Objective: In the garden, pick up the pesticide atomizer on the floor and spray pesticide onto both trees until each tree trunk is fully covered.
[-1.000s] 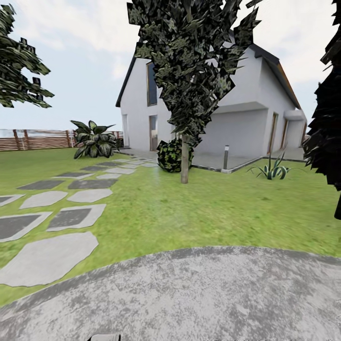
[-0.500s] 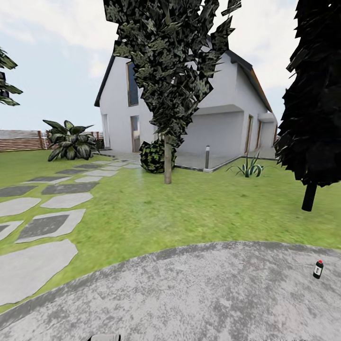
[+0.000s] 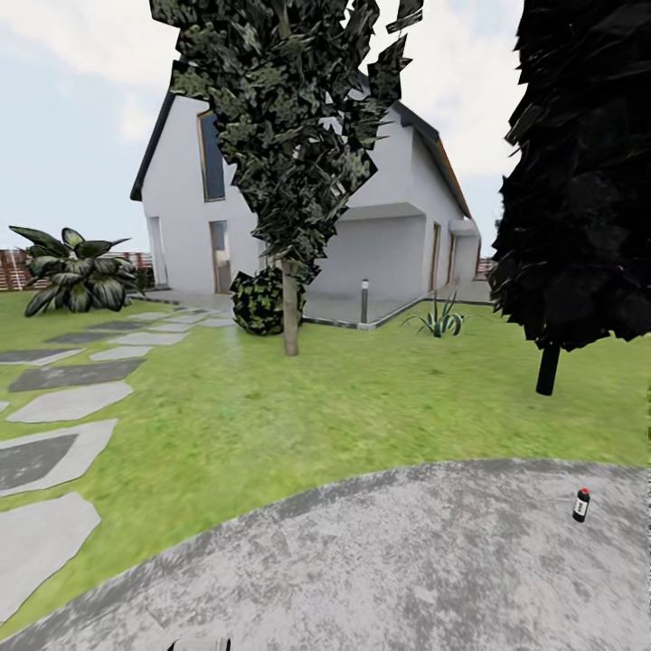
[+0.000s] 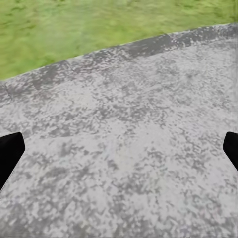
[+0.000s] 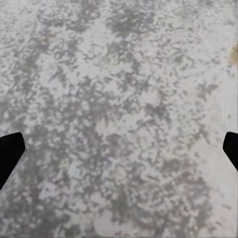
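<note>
The pesticide atomizer (image 3: 581,504), a small dark bottle with a red cap, stands upright on the grey paved floor (image 3: 380,570) at the right in the head view. The garden lawn (image 3: 298,407) spreads beyond the paving. The two trees are in view. My left gripper (image 4: 119,153) is open over bare paving near the grass edge, its black fingertips (image 4: 9,153) far apart with nothing between them. My right gripper (image 5: 119,153) is open too, over mottled grey paving, fingertips (image 5: 10,151) at both sides.
A dark thin-trunked conifer (image 3: 289,316) stands mid-lawn, and a black one (image 3: 548,366) at the right. Stepping stones (image 3: 68,402) run left towards a white house (image 3: 380,244). A round shrub (image 3: 258,301), a bollard lamp (image 3: 364,303), a spiky plant (image 3: 438,321) and a broad-leaved bush (image 3: 77,280) lie further off.
The whole head view has slid left, so the camera has turned right. The atomizer came into view at the right edge and now sits a little further in.
</note>
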You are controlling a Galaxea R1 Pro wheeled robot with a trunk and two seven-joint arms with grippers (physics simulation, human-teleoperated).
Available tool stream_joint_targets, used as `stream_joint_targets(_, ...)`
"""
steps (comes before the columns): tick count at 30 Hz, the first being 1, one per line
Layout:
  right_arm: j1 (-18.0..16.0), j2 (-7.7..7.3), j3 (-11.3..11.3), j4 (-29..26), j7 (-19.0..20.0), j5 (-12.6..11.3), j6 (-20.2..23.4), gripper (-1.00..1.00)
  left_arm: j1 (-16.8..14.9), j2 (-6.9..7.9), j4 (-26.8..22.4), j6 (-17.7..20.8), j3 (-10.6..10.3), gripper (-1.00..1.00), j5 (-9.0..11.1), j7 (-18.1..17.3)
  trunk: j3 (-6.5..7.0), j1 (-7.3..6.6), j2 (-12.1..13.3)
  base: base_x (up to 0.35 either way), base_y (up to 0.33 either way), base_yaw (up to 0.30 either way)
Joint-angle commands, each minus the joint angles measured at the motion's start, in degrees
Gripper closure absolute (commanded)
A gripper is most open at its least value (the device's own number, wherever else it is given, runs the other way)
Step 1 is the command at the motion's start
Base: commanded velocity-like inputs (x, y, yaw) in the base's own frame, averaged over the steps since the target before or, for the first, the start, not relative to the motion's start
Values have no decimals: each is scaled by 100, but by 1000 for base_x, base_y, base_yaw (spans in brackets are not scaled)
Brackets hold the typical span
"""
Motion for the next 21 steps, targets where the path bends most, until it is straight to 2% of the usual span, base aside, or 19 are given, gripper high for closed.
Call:
stream_joint_targets(1,0,-1,0,0,0,0,0,-100,0,0,0,0,0,-100,0,0,1,0,0,281,215,-195)
stream_joint_targets(8,0,-3,0,-3,-8,0,0,-100,0,0,0,0,0,-100,0,0,2,0,0,281,215,-70)
stream_joint_targets(21,0,-5,0,-1,1,0,0,-100,0,0,0,0,0,-100,0,0,2,0,0,282,215,-255)
